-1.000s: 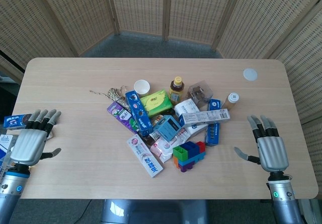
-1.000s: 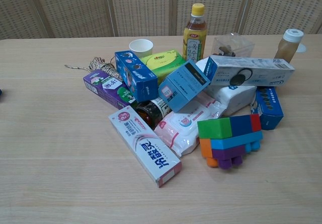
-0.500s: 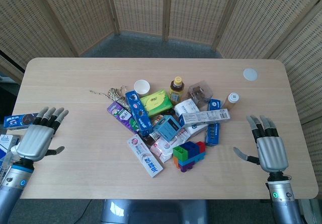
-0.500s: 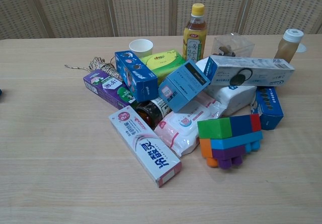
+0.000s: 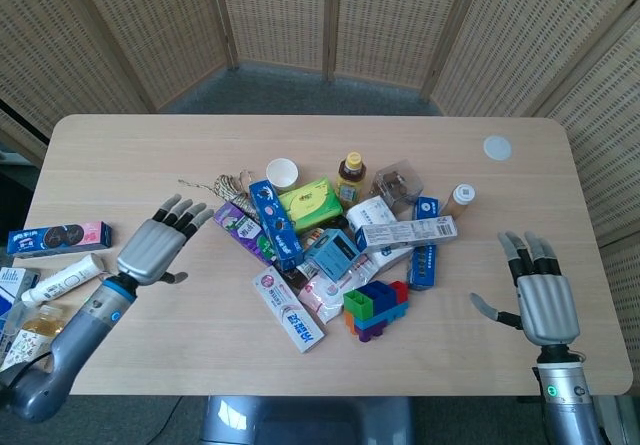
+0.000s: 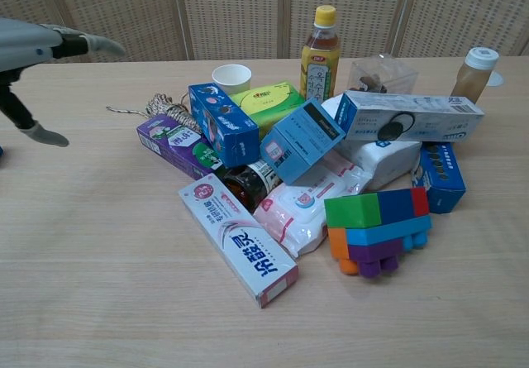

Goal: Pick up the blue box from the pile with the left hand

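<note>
Blue boxes [image 5: 275, 223], perhaps three, lie beside one spread left hand [image 5: 157, 246].

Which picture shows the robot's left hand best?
The head view. There the whole left hand shows from above, fingers spread and holding nothing, beside the pile's purple box. The chest view catches only part of the hand at its left edge, so you can't see its full shape.

You have four blue cardboard boxes in the pile, one near the paper cup [image 5: 274, 223], one tilted centre [image 6: 301, 139], one white-and-blue long [image 6: 409, 116], one far right [image 5: 425, 244], plus two capped bottles [image 6: 319, 41] [image 6: 476, 72].
</note>
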Tool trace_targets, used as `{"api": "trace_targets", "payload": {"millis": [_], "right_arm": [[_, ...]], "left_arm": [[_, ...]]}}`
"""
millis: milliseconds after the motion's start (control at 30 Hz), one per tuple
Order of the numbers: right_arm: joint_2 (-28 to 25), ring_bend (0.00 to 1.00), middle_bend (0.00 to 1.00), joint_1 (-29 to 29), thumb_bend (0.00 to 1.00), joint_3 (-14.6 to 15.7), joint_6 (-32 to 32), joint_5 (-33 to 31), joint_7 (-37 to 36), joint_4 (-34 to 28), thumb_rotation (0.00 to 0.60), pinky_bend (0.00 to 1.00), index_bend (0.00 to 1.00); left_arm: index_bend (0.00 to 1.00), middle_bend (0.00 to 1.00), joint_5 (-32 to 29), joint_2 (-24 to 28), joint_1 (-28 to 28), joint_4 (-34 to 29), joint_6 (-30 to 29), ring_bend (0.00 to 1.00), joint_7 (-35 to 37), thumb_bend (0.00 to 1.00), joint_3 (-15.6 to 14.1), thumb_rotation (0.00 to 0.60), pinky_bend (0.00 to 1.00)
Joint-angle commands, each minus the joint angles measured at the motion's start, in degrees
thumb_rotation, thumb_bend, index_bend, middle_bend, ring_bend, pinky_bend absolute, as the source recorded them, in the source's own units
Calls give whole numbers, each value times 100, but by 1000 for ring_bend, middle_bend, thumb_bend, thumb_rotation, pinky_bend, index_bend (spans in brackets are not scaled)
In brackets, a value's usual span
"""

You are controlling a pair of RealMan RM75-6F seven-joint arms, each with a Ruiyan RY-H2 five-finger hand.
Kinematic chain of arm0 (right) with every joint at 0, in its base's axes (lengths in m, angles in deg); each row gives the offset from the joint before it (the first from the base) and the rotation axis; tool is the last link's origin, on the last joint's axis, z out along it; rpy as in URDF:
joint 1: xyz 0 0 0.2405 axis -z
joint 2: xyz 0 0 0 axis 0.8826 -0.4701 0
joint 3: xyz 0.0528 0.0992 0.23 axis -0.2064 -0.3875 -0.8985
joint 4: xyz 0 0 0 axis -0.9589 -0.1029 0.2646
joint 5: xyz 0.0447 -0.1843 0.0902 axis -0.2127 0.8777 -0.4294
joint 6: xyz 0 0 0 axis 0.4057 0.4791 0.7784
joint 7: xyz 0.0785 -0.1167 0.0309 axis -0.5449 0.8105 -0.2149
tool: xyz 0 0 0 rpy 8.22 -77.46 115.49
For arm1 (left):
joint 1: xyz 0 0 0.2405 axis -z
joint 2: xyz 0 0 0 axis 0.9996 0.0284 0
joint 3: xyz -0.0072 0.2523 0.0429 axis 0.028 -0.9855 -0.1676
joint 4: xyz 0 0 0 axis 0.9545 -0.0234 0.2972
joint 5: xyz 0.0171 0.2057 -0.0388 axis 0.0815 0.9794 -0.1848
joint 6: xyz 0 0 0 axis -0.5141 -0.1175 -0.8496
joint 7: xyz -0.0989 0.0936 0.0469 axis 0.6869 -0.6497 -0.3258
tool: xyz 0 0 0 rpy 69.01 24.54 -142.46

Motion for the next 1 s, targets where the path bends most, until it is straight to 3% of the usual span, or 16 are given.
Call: {"api": "trace_targets", "payload": {"millis": [33,300,567,867,967,1000], "right_arm": [[-54,0,121,41,193,10,-28,-30,31,-47,0,0,0],[-161,0,121,113,193,-2,-100,-64,104,-185,0,0,0],[-241,0,121,214,192,12,-195,-81,110,-244,0,0,0],[-332,0,122,312,193,21,-281,-88,98,-311,0,0,0],[-375,0,121,356,193,22,-332,-89,101,-351,0,0,0],[-388,0,121,368,192,21,-341,-93,96,-364,0,0,0]], "left_arm": [[0,0,28,-549,375,563,238,0,201,134,121,600,0],[0,0,-72,-1343,985,1336,622,0,334,134,298,600,0],[0,1,-651,-1765,1595,1701,1336,0,338,136,489,600,0],[3,4,-1233,-2404,2165,2459,1749,0,119,133,571,600,0],[61,66,-1336,-2613,2311,2721,1775,13,16,135,558,600,0],[123,116,-1355,-2675,2343,2793,1761,50,-15,135,550,600,0]]}}
